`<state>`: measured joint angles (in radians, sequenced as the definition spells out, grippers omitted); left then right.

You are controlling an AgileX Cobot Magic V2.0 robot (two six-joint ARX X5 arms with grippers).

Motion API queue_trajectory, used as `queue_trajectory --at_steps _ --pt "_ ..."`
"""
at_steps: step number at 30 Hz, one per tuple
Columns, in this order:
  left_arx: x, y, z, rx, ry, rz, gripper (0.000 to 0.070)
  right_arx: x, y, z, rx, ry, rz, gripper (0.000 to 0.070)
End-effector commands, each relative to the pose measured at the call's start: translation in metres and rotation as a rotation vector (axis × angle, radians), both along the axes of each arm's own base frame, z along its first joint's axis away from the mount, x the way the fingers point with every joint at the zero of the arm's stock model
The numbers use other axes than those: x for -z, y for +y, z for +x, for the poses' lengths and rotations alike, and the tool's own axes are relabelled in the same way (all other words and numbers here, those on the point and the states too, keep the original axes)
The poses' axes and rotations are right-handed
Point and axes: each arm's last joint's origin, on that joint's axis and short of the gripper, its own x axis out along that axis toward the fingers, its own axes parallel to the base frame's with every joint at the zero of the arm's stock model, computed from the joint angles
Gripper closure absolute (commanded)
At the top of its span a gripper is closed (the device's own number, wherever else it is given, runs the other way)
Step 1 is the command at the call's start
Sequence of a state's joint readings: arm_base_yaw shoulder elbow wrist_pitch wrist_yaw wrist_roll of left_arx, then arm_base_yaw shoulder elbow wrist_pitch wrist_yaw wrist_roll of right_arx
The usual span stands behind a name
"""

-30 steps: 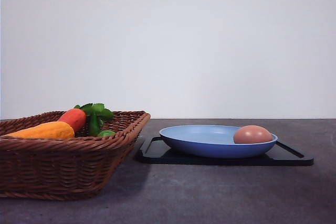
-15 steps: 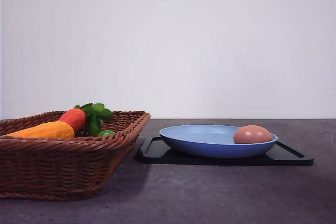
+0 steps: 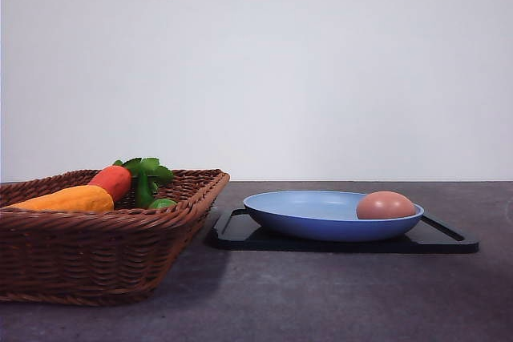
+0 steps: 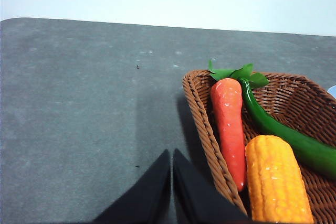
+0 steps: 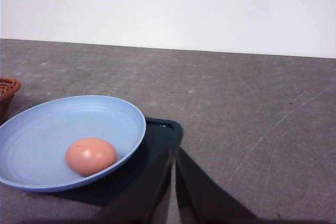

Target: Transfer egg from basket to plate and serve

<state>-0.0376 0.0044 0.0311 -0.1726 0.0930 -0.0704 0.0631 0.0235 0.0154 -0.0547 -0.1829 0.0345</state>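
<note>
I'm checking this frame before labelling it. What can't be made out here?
- Basket floor: front view, the near wall hides it.
- Corn and green pepper: left wrist view, cut off by the edge.
- Tray: front view, the plate covers its middle.
- Egg underside: front view, behind the plate rim.

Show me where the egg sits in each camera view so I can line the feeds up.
Front view: the egg lies in the plate, toward the plate's right side.
Right wrist view: the egg lies in the plate, toward the near rim.
Left wrist view: not in this picture.
Shared landmark: the black tray under the plate.
</note>
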Motion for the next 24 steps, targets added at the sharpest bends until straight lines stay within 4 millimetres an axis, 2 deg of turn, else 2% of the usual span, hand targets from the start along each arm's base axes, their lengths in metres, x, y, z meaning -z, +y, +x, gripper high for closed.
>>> queue_trajectory --at_steps 1,24 --pt "0.0083 -0.0001 0.0015 -0.001 0.015 -0.005 0.0700 0.0010 -0.0002 0.0003 0.004 -0.003 0.015 0.0700" --pt "0.0083 -0.0001 0.0015 -0.001 0.015 -0.005 0.0700 0.0010 -0.0002 0.0003 0.004 -0.003 0.014 0.0700"
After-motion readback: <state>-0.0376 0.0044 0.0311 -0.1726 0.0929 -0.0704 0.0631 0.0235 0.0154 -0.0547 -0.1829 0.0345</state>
